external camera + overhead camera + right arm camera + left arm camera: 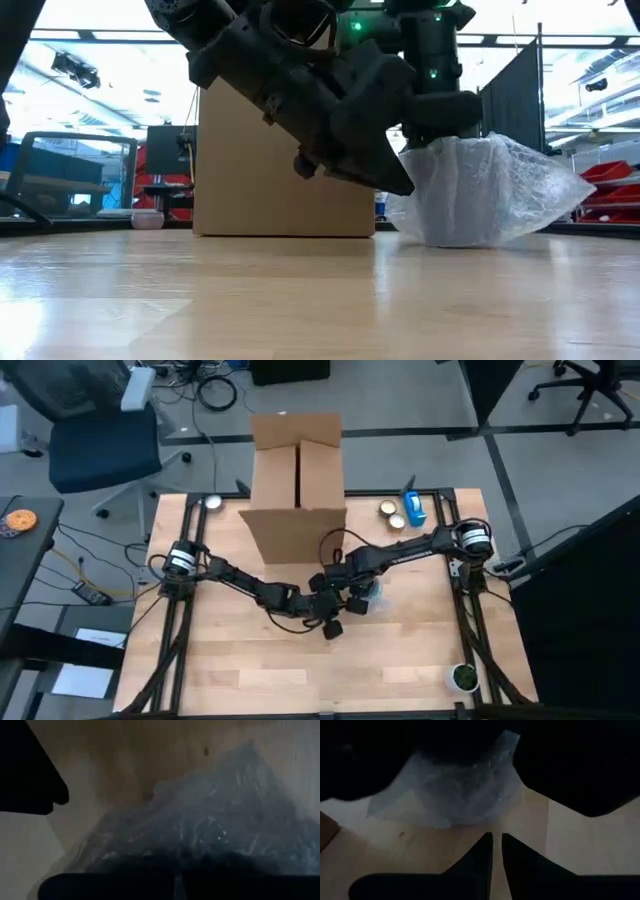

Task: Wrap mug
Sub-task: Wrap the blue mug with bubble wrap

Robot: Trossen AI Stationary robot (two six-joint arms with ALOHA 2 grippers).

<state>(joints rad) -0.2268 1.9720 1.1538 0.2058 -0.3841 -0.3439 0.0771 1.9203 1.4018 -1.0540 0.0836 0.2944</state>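
A crumpled mound of clear bubble wrap (pixel 480 190) sits on the pale wooden surface (pixel 300 660), in front of the tall brown cardboard box (pixel 297 480) and a little toward that box's right-hand corner as seen from above. The mug shows through the wrap as a solid greyish shape.

The right claw (pixel 440 125) comes down onto the top of the bubble wrap, its dark body pressed against the crown of the mound. In the right wrist view its fingertips are buried in the plastic, so whether they are clenched or released cannot be told.

The left claw (pixel 497 851) hangs just beside the bubble wrap, on the side away from the cardboard box, pointing at the mound without touching it. Its two dark fingers (pixel 480 855) are nearly together, only a thin slit between them, and grip nothing.

Beside the box's right corner lie two small round tins (pixel 390 513) and a blue tape dispenser (pixel 413 508).
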